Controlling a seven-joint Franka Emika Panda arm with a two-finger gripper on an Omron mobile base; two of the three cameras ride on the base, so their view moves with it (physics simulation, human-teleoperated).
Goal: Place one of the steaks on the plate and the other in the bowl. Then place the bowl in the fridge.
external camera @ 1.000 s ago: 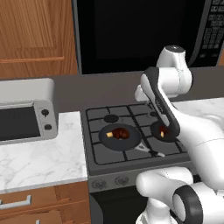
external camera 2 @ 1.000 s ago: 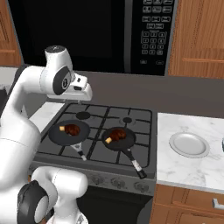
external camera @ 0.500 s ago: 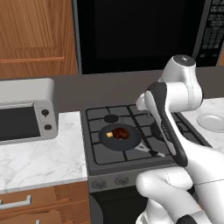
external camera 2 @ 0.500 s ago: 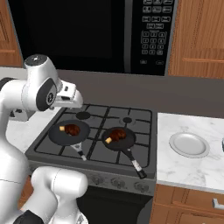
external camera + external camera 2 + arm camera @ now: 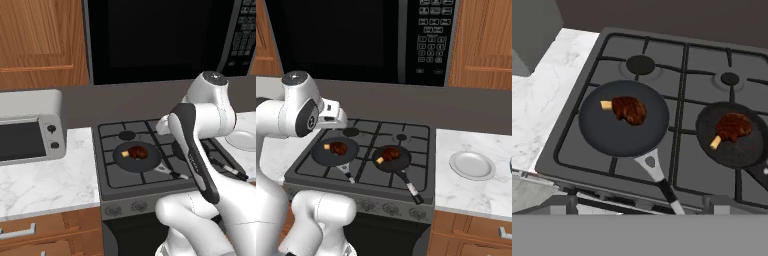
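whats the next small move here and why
Probably lower the gripper toward the steak in the left pan. Both steaks lie in their pans, the other one in the right pan; the plate holds nothing, and the hand view looks down on the stove from above.

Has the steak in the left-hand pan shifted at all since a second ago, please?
No. The steak lies in the same spot in its pan, beside the stove's rear-left burner.

In the left base view the white arm hides the right black frying pan [image 5: 220,162] only partly, and the small round white plate [image 5: 243,141] is cut by the right edge. In the hand view the right pan's handle [image 5: 759,175] (dark, thin) leaves the picture at the right edge.
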